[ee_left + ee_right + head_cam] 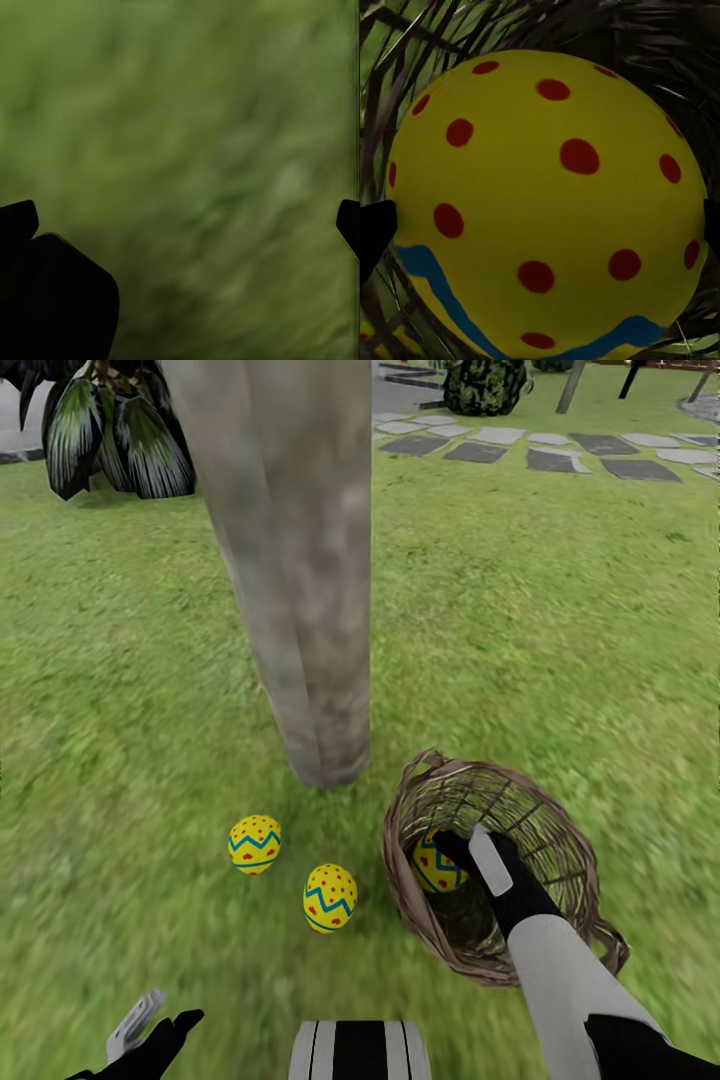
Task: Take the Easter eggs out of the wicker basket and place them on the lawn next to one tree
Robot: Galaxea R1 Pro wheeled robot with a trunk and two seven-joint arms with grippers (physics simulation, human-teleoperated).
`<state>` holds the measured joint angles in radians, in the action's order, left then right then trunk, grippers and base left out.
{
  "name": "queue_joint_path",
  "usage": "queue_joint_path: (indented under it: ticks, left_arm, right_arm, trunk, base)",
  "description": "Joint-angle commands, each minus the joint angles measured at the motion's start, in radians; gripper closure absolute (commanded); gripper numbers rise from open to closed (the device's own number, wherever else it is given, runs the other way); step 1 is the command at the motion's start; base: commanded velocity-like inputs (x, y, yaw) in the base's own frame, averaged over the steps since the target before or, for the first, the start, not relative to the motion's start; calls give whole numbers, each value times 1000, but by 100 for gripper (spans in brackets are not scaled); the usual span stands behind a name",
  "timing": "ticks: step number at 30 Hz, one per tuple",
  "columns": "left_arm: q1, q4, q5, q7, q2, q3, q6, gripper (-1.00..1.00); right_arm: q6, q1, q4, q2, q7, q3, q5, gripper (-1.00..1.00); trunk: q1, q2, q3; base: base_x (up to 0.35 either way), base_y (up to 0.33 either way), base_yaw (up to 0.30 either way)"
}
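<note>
Yellow, red-spotted and banded in blue, two eggs (255, 844) (330, 897) already lie on the lawn (560, 660) by the tree (300, 590), to the left of the right pincer (462, 850); that much looks done. One egg (547, 202) remains, directly ahead of this pincer inside the wicker basket (590, 880), tips spread either side of it, contact unclear. Twig walls crowd closely; straight up is the free way out. Open grass surrounds the spread, empty left pincer (155, 1028).

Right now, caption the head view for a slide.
Right gripper reaches into wicker basket for last egg; two eggs by tree.
</note>
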<state>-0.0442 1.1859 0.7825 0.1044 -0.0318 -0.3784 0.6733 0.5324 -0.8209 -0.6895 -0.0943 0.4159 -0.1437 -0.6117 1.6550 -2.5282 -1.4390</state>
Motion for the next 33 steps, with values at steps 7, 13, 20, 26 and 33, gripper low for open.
queue_joint_path:
  ticks: [7,13,20,26,33]
  left_arm:
    - [0,1,10,9,1,0,5,-100]
    - [0,1,11,8,1,0,5,-100]
    - [0,1,11,4,0,0,5,-100]
    - [0,4,13,3,0,-2,5,-100]
    - [0,4,13,3,0,-5,5,-100]
  right_arm:
    - [26,11,-83,0,9,1,0,100]
    - [27,20,-93,0,9,2,28,100]
    - [95,81,-171,-1,9,2,66,100]
    - [209,190,-386,1,9,3,68,100]
    - [346,293,-632,2,6,3,66,100]
  trunk:
    - [-3,1,26]
    - [-6,3,50]
    - [-9,4,77]
    - [-12,6,100]
    - [-15,7,127]
  base:
    - [0,0,0]
    - [0,0,0]
    - [0,0,0]
    - [0,0,0]
    - [0,0,0]
